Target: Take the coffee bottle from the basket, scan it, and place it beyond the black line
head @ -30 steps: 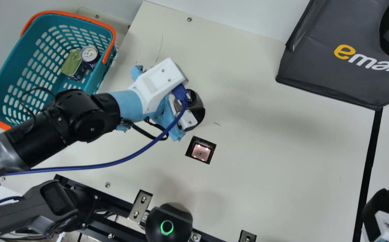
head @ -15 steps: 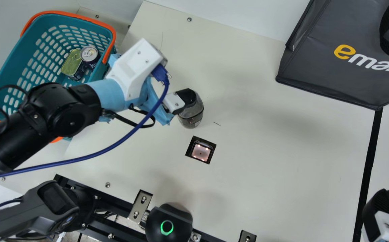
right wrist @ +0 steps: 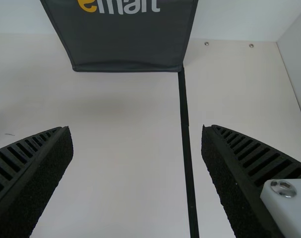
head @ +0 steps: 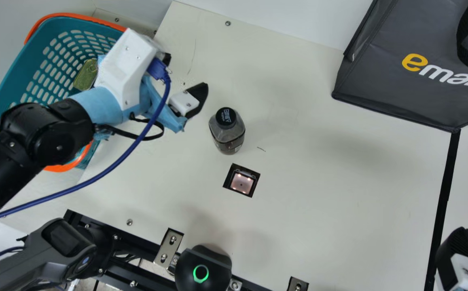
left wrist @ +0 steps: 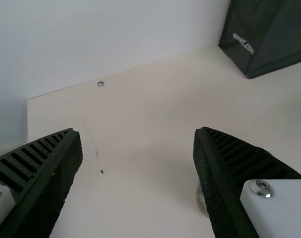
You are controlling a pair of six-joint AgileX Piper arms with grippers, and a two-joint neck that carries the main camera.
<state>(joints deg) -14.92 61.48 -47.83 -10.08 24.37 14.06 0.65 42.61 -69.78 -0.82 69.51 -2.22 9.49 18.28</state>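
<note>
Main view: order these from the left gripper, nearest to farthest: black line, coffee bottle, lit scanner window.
1. Coffee bottle: standing just to the right of the left gripper.
2. Lit scanner window: past the bottle.
3. Black line: far right side.

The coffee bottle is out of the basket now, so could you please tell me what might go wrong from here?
The bottle stands unheld, close to the open left gripper; a stray finger could tip it.

It stands beside the scanner window, not over it, so it might be moved on unscanned if no scan has been made.

The bag reaches one end of the black line; a bottle carried across there might bump it.
</note>
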